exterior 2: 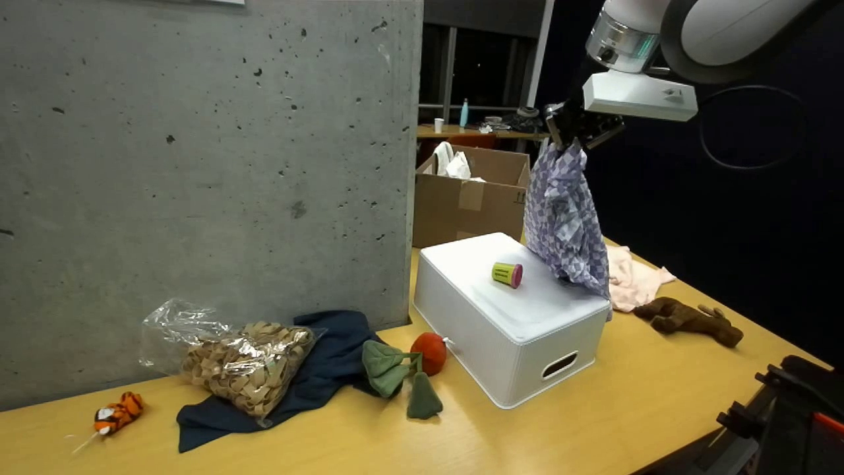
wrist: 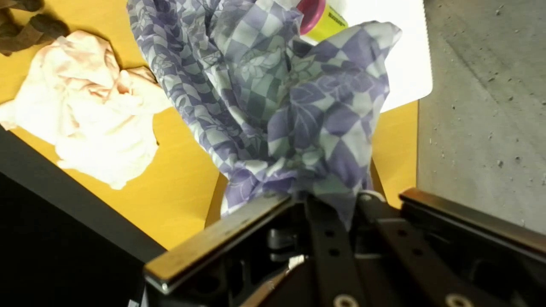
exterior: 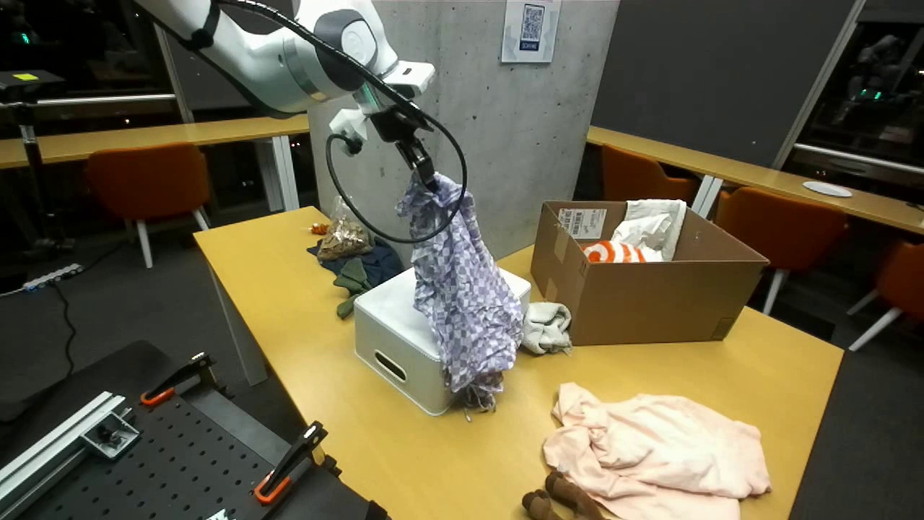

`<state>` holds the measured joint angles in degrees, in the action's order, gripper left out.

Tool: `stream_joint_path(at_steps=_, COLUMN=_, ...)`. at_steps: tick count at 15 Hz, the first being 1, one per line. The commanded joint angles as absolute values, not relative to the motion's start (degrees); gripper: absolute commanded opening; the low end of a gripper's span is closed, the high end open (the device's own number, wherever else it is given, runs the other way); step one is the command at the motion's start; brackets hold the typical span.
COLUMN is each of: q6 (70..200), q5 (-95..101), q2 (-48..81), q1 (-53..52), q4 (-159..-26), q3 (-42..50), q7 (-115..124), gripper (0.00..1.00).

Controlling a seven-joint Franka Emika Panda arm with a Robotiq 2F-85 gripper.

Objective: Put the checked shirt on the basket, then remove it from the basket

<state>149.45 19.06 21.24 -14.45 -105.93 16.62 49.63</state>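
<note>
The checked shirt [exterior: 469,310] is purple and white and hangs bunched from my gripper [exterior: 426,177]. In both exterior views the gripper is above the white basket [exterior: 393,300], pinching the shirt's upper end. The basket, a box with a handle slot, stands upside down on the table, and it also shows in an exterior view [exterior 2: 475,323]. The shirt [exterior 2: 567,218] drapes against the basket's top and over one edge, its lower end near the table. In the wrist view, the shirt [wrist: 256,85] runs into the jaws [wrist: 328,204], and the fabric hides the fingertips.
A small yellow tub [exterior 2: 506,274] lies on the basket's top. A cardboard box [exterior: 664,303] and grey cloth [exterior: 546,328] stand beside it. A pink cloth [exterior: 664,448], brown toy [exterior 2: 689,320], plastic bag [exterior 2: 250,369] and dark cloth [exterior 2: 330,369] lie around. A concrete wall [exterior 2: 211,165] borders the table.
</note>
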Motion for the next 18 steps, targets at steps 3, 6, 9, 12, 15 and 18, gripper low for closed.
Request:
stream_joint_path(at_steps=3, q6=145.49, q5=20.52, q2=26.56, q1=-13.18, q4=-96.76, q3=13.36, q7=48.85, gripper=0.02)
stream_joint_path(at_steps=6, q6=141.26, q5=19.19, q2=31.57, q1=-13.22, q4=-88.64, q3=11.65, q7=47.39, gripper=0.02)
stream_joint_path(at_steps=9, q6=136.2, q5=19.21, q2=36.68, q1=-14.19, q4=-80.45, q3=10.35, q7=47.13, gripper=0.02)
stream_joint_path(at_steps=12, q6=132.51, q5=19.28, q2=40.26, q1=-14.98, q4=-74.9, q3=9.36, q7=46.94, gripper=0.32)
stream_joint_path(at_steps=15, q6=130.51, q5=18.61, q2=42.11, q1=-14.75, q4=-72.49, q3=8.84, q7=46.45, gripper=0.46)
stream_joint_path(at_steps=18, q6=129.65, q5=18.35, q2=40.17, q1=-14.4, q4=-75.1, q3=8.85, q7=46.06, gripper=0.69)
